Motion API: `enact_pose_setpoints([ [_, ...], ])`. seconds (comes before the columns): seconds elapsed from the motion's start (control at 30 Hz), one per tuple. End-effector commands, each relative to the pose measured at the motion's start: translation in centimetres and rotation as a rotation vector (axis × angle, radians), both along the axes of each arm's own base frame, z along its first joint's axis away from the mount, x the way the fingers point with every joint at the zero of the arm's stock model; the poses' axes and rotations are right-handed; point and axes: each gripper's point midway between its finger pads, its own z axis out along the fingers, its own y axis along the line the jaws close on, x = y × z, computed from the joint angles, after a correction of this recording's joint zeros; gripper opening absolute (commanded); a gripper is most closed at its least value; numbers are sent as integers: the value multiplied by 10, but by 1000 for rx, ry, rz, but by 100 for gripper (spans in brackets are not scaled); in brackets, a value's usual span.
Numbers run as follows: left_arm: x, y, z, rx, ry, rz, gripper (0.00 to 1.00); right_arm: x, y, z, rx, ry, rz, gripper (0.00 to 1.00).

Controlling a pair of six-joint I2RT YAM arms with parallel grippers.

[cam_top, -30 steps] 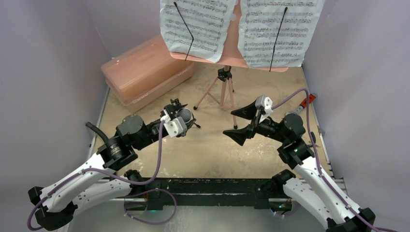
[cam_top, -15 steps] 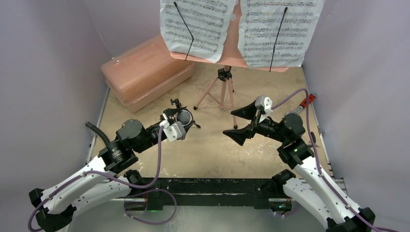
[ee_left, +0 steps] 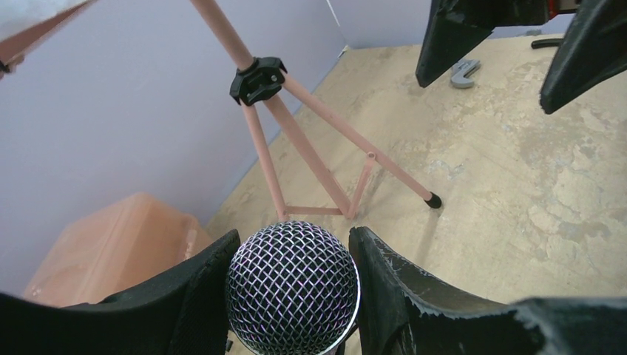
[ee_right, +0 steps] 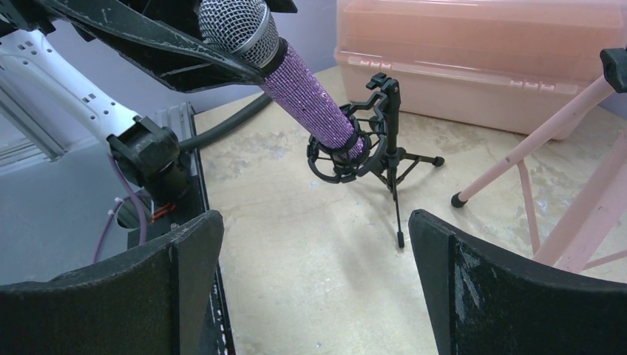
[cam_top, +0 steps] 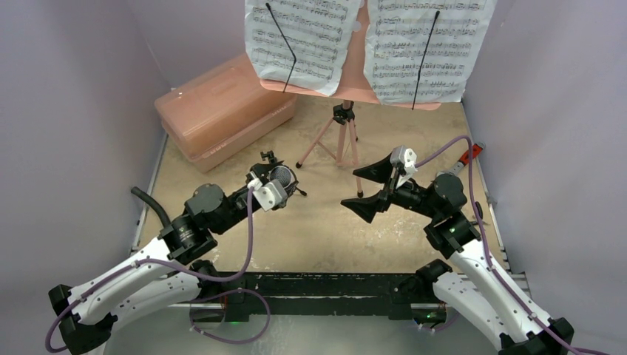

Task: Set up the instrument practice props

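Jaws of the left gripper (cam_top: 275,180) stay clamped on the mic (ee_right: 310,96) head, with its purple tail poked into the mount (ee_right: 390,148) ring, near the stand (cam_top: 340,140). Over the last second that wrist eased back, then came forward again. It's nudging the mic home, I'd say, though whether it's fully seated is hard to tell. Right gripper (cam_top: 353,188) hangs with jaws wide apart, holding nothing, unmoved. Pages (cam_top: 299,37) already sit on the stand, so letting go of the mic looks like the last job.

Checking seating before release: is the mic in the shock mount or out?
In. Right wrist view shows the microphone lower end inside the shock mount ring; left gripper grips its head.
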Motion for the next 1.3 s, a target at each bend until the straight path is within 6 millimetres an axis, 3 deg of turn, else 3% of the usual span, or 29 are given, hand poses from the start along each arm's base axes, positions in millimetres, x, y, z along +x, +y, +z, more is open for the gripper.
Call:
enact_pose_setpoints([
  [0.0,9,8,15,-100,-1,81,0,0,-2,24,34,-61,-10,98],
  [0.7,40,28,-31,-205,108,315,0,2,-3,23,20,-60,-27,98],
  [1.03,59,37,-65,-194,214,479,0,6,-2,26,52,-45,-40,98],
  [1.27,63,46,-69,-211,228,540,0,5,-4,27,51,-47,-46,98],
])
